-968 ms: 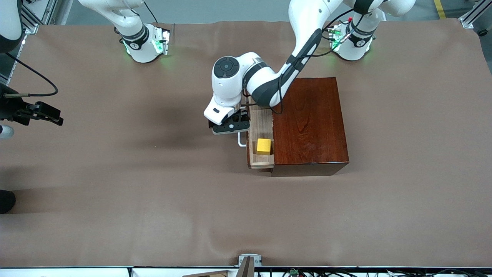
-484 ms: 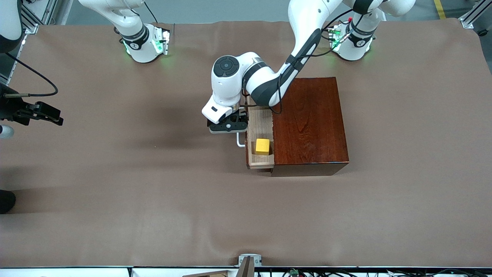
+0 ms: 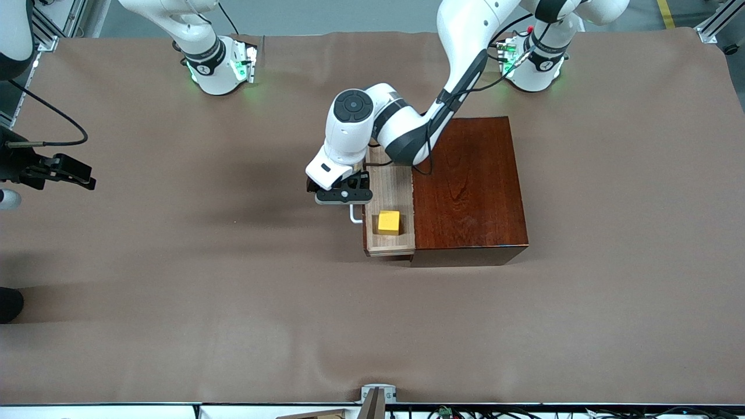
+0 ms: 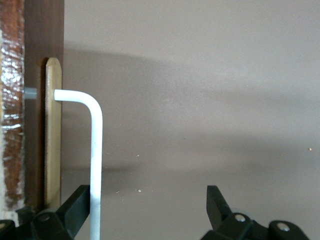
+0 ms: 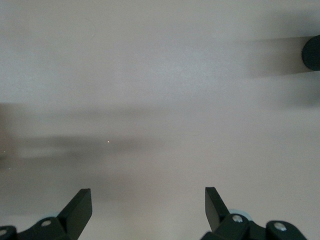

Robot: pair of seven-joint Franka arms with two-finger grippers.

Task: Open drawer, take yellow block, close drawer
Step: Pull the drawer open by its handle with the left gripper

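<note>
Mid-tabletop, we had the left gripper (image 4: 145, 210) spread wide, hooking the drawer (image 3: 391, 198) handle (image 4: 95, 165); yellow block (image 3: 389, 222) sat exposed inside. Right gripper (image 5: 145, 210) waited wide at tabletop's edge. Next: grab block.

brown-covered table (image 3: 174, 326), grey floor (image 3: 326, 17)

You find no readable text, label, brand, number or sign in any of the three views. The arm bases (image 3: 220, 70) carry small dark marks, but these are too small for you to make out.
</note>
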